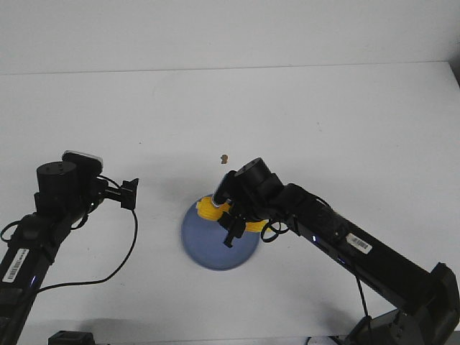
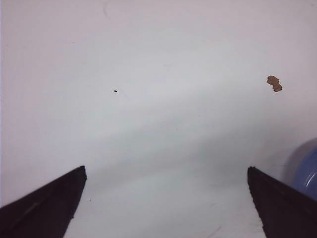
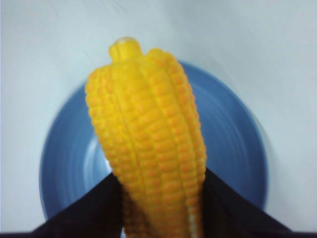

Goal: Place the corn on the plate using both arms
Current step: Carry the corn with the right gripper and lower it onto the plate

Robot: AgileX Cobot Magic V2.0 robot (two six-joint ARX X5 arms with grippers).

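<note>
My right gripper (image 1: 231, 231) is shut on the yellow corn (image 1: 210, 208) and holds it over the far part of the periwinkle-blue plate (image 1: 215, 251). In the right wrist view the corn (image 3: 148, 144) runs out between the two black fingers (image 3: 84, 213), its tip over the plate (image 3: 64, 148) below. I cannot tell whether the corn touches the plate. My left gripper (image 1: 129, 192) hangs over bare table to the left of the plate, open and empty. In the left wrist view its fingers (image 2: 44, 208) stand wide apart and a sliver of the plate (image 2: 308, 173) shows at the edge.
A tiny brown speck (image 1: 224, 157) lies on the white table just beyond the plate; it also shows in the left wrist view (image 2: 274, 83). A black cable (image 1: 126, 251) loops down from the left arm.
</note>
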